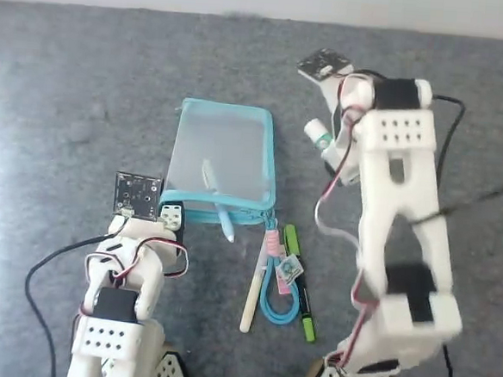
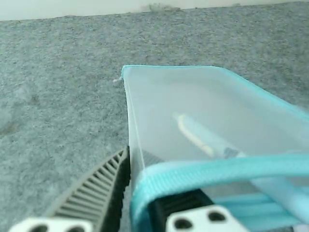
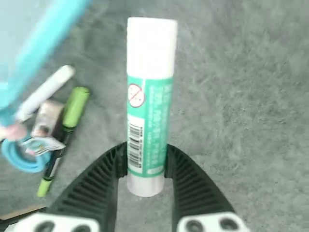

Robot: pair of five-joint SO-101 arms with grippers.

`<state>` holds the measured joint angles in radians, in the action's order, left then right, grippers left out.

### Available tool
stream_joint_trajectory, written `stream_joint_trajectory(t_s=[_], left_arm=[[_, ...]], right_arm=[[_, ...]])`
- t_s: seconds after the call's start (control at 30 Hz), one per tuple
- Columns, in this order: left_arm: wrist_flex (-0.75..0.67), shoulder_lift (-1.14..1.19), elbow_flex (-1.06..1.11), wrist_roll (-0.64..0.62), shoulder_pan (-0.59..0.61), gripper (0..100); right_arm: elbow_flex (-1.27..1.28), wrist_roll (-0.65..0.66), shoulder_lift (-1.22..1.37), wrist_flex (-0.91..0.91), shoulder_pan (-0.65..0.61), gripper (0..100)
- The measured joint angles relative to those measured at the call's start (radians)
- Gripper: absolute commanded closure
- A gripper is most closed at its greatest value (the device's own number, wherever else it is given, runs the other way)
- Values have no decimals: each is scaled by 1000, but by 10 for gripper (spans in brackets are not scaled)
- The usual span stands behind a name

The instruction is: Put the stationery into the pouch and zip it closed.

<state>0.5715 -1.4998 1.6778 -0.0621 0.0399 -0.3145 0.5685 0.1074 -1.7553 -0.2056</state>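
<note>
The translucent pouch (image 1: 222,156) with teal zip edging lies flat at the table's middle, its mouth toward the arms. A light blue pen (image 1: 221,214) sits partly inside it, the tip sticking out of the mouth; this pen (image 2: 203,139) shows through the pouch wall (image 2: 193,101). My left gripper (image 1: 172,217) is shut on the pouch's near left corner, its fingers (image 2: 108,181) pinching the teal edge. To the right of the pouch, my right gripper (image 3: 145,162) is shut on a white and green glue stick (image 3: 148,92), held above the table; the glue stick (image 1: 317,134) points toward the pouch.
Loose on the grey table (image 1: 76,99) by the pouch's near right corner lie a cream pen (image 1: 252,294), a green marker (image 1: 299,282) and a blue looped cord with tags (image 1: 279,296). The same marker (image 3: 72,113) lies below the glue stick. A wall edge runs along the back.
</note>
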Motion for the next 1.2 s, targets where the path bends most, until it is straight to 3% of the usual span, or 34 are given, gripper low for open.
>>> stream_joint_trajectory(t_s=[0.3, 0.47, 0.93, 1.07, 1.2], left_arm=[[0, 0, -2, -14, 0, 988], [74, 0, -115, -84, -3, 988], [55, 2, -226, -199, -35, 988], [11, 2, -133, -183, -141, 988], [35, 3, -172, -219, -132, 988]], right_arm=[[479, 209, -707, -2, -242, 991], [760, 235, -996, -2, -316, 991], [786, 181, -1059, -2, -374, 991], [786, 157, -1059, -2, -420, 991], [786, 152, -1059, -2, -419, 991]])
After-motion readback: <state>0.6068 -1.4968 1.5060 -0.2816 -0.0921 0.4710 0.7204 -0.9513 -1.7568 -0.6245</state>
